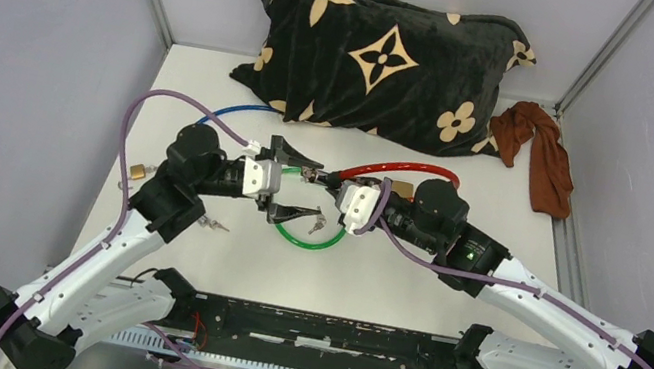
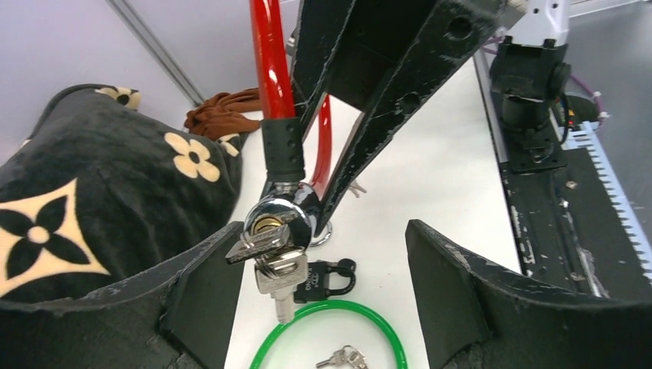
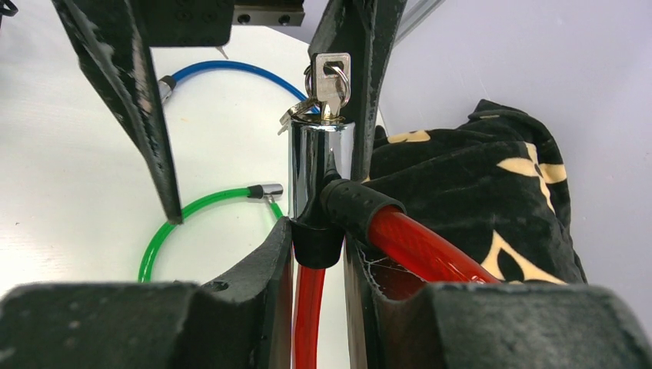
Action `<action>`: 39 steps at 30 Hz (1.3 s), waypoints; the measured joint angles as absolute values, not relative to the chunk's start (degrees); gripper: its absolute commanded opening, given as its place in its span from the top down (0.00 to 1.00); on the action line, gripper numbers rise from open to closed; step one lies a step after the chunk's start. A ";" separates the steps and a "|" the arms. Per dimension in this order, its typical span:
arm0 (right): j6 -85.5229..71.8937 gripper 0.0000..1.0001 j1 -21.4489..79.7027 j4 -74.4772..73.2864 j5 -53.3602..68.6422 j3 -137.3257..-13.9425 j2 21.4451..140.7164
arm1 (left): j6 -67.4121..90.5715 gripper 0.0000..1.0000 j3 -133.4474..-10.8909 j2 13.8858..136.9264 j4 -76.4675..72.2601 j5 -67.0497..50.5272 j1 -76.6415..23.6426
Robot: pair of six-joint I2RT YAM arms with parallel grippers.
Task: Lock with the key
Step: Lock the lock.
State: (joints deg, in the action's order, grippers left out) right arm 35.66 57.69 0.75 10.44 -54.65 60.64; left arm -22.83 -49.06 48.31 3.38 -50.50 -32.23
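Note:
My right gripper [image 3: 319, 246] is shut on the red cable lock [image 3: 415, 246], clamping the black collar just below its chrome cylinder [image 3: 319, 165]. It holds the lock above the table [image 1: 502, 205]. A key [image 2: 254, 244] sits in the cylinder's brass keyhole, and a second key [image 2: 281, 280] hangs from the same ring. My left gripper [image 2: 323, 269] is open, its fingers [image 2: 200, 284] standing either side of the keys. The left pad is close to the inserted key and the right one is well apart. From above, both grippers meet at the cylinder [image 1: 322, 180].
Under the lock lie a green cable loop [image 2: 384, 327], a black padlock [image 2: 327, 280] and a small key bunch [image 2: 344, 357]. A blue cable [image 1: 235, 109], a brass padlock [image 1: 138, 172] and loose keys [image 1: 215, 223] lie left. A black pillow [image 1: 385, 63] and brown cloth [image 1: 546, 157] lie behind.

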 measured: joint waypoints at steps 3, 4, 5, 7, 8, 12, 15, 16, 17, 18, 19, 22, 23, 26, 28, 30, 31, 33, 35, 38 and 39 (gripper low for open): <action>35.68 1.00 57.69 0.80 10.74 -55.00 60.64 | -23.73 0.16 -48.53 48.99 1.43 -49.47 -32.23; 35.68 1.00 57.69 0.80 10.76 -55.07 60.62 | -23.77 0.16 -48.45 49.30 0.86 -49.10 -32.23; 35.68 1.00 57.69 0.80 10.81 -55.09 60.62 | -23.77 0.16 -48.38 49.67 0.25 -48.71 -32.23; 35.70 1.00 57.69 0.78 10.94 -55.11 60.60 | -23.62 0.19 -48.36 50.30 -0.86 -48.34 -32.23; 35.73 1.00 57.69 0.78 10.94 -55.11 60.60 | -23.27 0.21 -48.36 50.52 -1.50 -48.36 -32.23; 35.81 1.00 57.69 0.80 10.96 -55.11 60.60 | -20.49 0.32 -48.34 50.63 -4.73 -48.29 -32.23; 35.81 1.00 57.69 0.78 10.98 -55.16 60.60 | -19.38 0.45 -48.36 50.63 -6.81 -47.57 -32.23; 35.81 1.00 57.69 0.78 10.98 -55.18 60.60 | -19.18 0.49 -48.34 50.63 -7.38 -47.20 -32.23; 35.83 1.00 57.69 0.78 11.00 -55.18 60.60 | -19.03 0.55 -48.34 50.63 -7.77 -47.00 -32.23; 35.83 1.00 57.69 0.78 11.00 -55.18 60.60 | -18.92 0.60 -48.34 50.63 -7.92 -47.03 -32.23; 35.86 1.00 57.69 0.80 10.94 -55.20 60.60 | -18.72 0.66 -48.34 50.63 -7.86 -47.31 -32.25; 35.88 1.00 57.63 0.75 10.94 -55.40 60.60 | -18.28 0.96 -48.34 50.61 -7.84 -48.51 -32.29; 35.99 1.00 57.65 0.78 10.92 -55.42 60.60 | -17.82 0.98 -48.34 50.59 -7.81 -48.71 -32.29; 36.18 1.00 57.63 0.71 11.00 -55.51 60.60 | -17.39 0.98 -48.36 50.52 -7.84 -48.88 -32.29; 36.18 1.00 57.65 0.71 11.07 -55.51 60.60 | -17.30 0.98 -48.36 50.41 -7.81 -48.71 -32.29; 36.14 0.88 57.65 0.71 11.05 -55.51 60.60 | -17.23 0.98 -48.34 50.35 -7.73 -48.38 -32.29; 36.07 0.80 57.65 0.67 11.05 -55.51 60.58 | -17.23 0.98 -48.36 50.30 -7.64 -48.12 -32.29; 36.05 0.64 57.65 0.14 10.92 -55.57 60.49 | -17.28 0.98 -48.29 50.19 -7.31 -47.33 -32.49; 36.01 0.56 57.65 -1.26 10.90 -55.83 60.23 | -17.34 0.98 -47.94 50.09 -7.14 -46.17 -32.95; 35.64 0.49 57.63 -5.87 10.76 -56.64 59.29 | -18.61 0.98 -46.81 49.45 -5.93 -42.61 -32.99; 35.53 0.47 57.63 -7.55 11.00 -57.12 58.94 | -19.20 0.98 -46.44 49.32 -5.52 -41.71 -32.77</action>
State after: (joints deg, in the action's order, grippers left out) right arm 35.53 57.63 -7.55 11.00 -57.12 58.94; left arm -19.20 -46.44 49.32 -5.52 -41.71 -32.77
